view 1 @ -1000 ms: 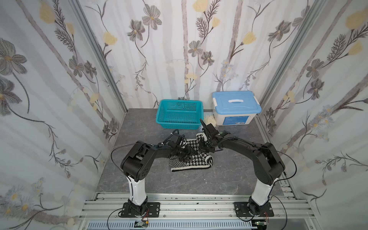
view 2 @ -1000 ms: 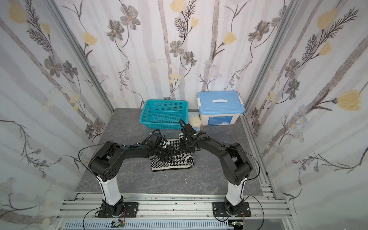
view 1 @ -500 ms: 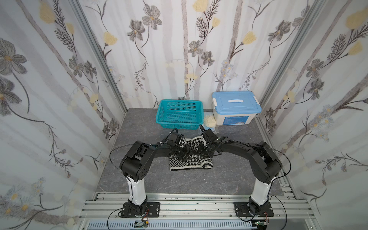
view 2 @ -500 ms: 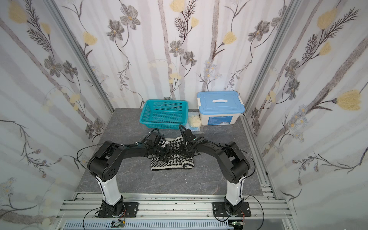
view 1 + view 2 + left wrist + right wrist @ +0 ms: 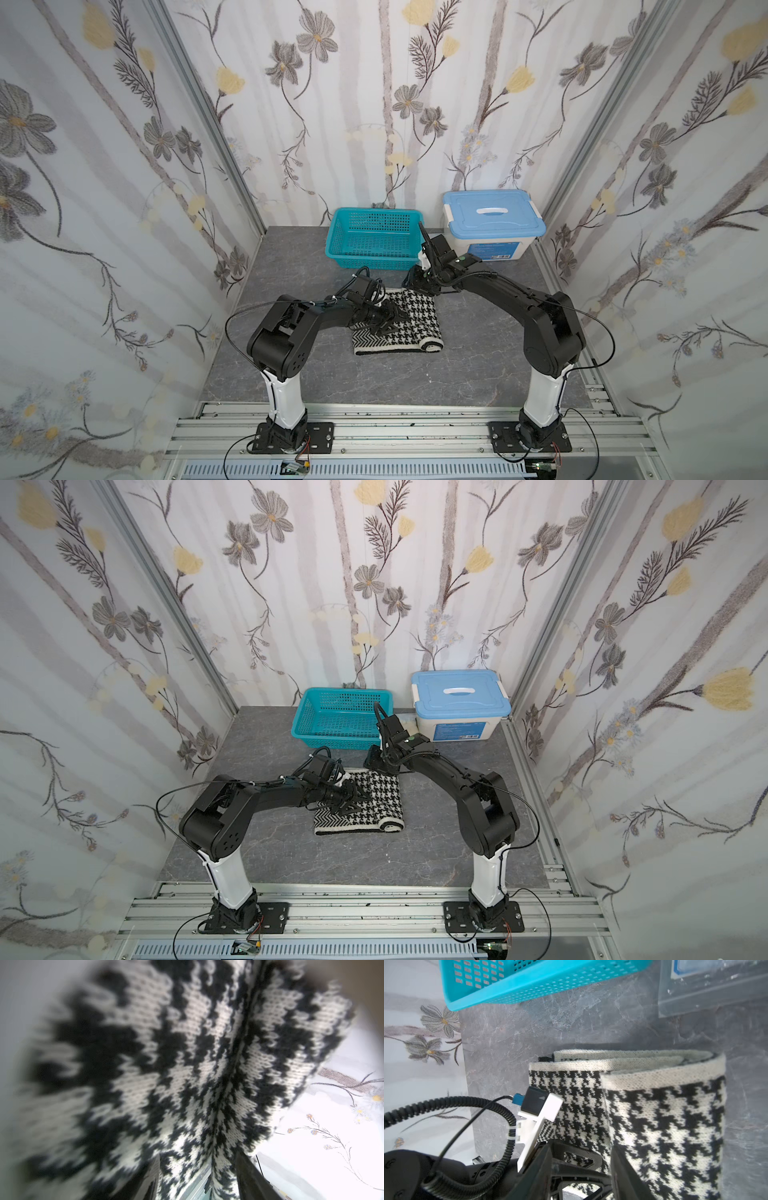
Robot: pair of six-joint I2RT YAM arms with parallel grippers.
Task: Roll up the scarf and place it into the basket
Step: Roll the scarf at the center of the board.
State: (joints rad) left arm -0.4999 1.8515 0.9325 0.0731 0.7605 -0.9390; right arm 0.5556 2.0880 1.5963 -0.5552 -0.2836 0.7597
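Observation:
The scarf lies folded over on itself mid-table, houndstooth face up, with a herringbone band and a rolled end along its near edge. My left gripper reaches in from the scarf's left side. In the left wrist view its jaws are apart, with a creased fold of scarf between and in front of them. My right gripper hovers at the scarf's far edge, open, with no cloth pinched between its fingers. The teal basket stands just behind it.
A white storage box with a light blue lid stands right of the basket at the back. Flowered walls close in on three sides. A metal rail runs along the front, holding both arm bases.
My right gripper has opened and let go of the scarf's far edge, drawing back slightly toward the basket. The released layer has settled flat. The left gripper has hardly moved.

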